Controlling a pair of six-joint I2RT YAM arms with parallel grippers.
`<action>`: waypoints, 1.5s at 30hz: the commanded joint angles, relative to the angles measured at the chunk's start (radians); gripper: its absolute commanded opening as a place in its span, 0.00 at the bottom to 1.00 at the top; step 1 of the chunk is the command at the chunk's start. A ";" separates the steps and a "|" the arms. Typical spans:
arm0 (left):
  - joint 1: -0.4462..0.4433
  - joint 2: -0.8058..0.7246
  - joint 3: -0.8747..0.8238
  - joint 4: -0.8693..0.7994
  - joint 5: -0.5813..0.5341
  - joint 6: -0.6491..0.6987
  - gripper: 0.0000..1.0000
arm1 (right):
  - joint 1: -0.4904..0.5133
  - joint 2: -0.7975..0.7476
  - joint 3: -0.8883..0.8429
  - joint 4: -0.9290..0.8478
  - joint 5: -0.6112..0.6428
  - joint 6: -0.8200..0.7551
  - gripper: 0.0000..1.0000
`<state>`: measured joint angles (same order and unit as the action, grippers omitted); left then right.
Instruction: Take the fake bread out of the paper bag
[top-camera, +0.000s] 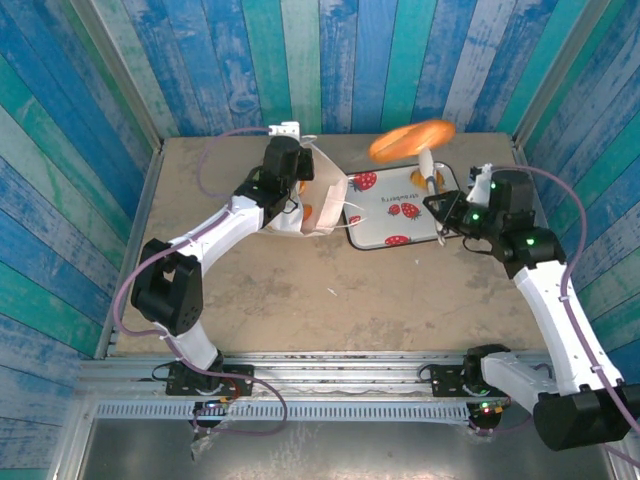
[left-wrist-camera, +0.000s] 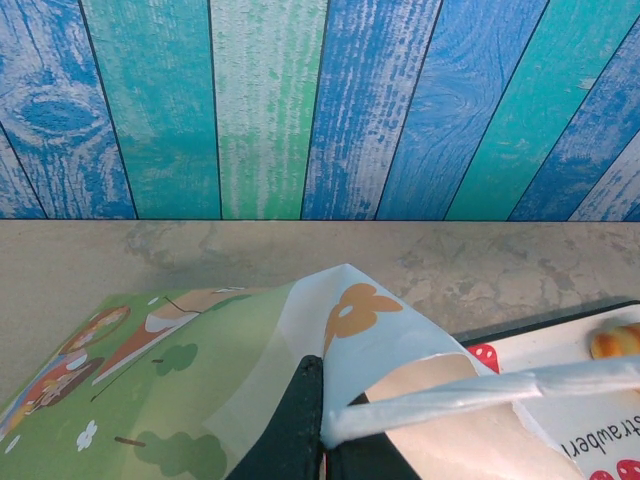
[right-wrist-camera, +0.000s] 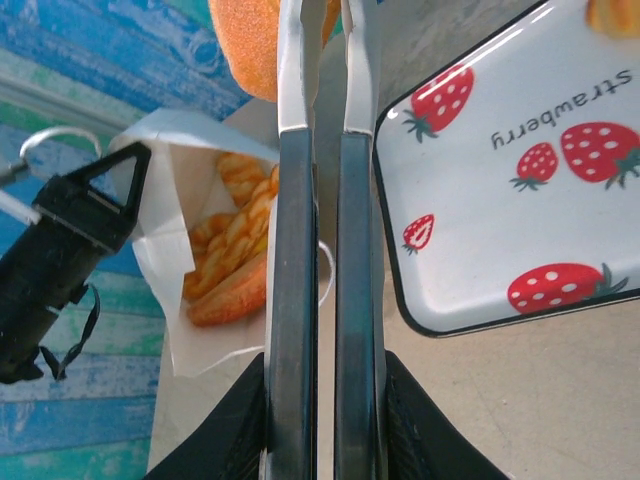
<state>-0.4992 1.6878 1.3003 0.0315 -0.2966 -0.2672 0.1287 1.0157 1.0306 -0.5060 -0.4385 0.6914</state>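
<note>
Your right gripper (right-wrist-camera: 322, 425) is clamped on the handles of the metal tongs (right-wrist-camera: 320, 200), whose arms are pressed nearly together on one orange roll (top-camera: 410, 142), held in the air over the far edge of the strawberry tray (top-camera: 380, 225). Your left gripper (left-wrist-camera: 322, 440) is pinched shut on the rim of the paper bag (top-camera: 318, 205), which lies tipped just left of the tray with its mouth turned toward it. More fake bread (right-wrist-camera: 235, 265) shows inside the bag, and one piece (left-wrist-camera: 615, 342) lies on the tray's far side. I judge you are mid-carry. Hold the squeeze steady: the roll is glossy, I cannot tell how deep the tongs bite, and it could slip. Bring it low over a bare patch of the tray, clear of the piece there, before easing the tongs apart. Leave the left hold alone so the bag's mouth faces the tray for your next reach.
</note>
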 joint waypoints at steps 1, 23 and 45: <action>0.004 0.030 -0.010 0.036 -0.009 0.009 0.01 | -0.050 0.007 -0.026 0.047 -0.081 -0.022 0.01; 0.004 -0.102 -0.094 0.103 0.008 0.016 0.01 | 0.011 0.293 -0.169 0.327 -0.161 0.085 0.01; 0.004 -0.120 -0.112 0.107 0.018 0.017 0.00 | 0.025 0.569 -0.052 0.473 -0.204 0.157 0.01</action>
<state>-0.4976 1.6573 1.2026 0.0975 -0.2848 -0.2550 0.1486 1.5723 0.9386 -0.0856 -0.6079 0.8474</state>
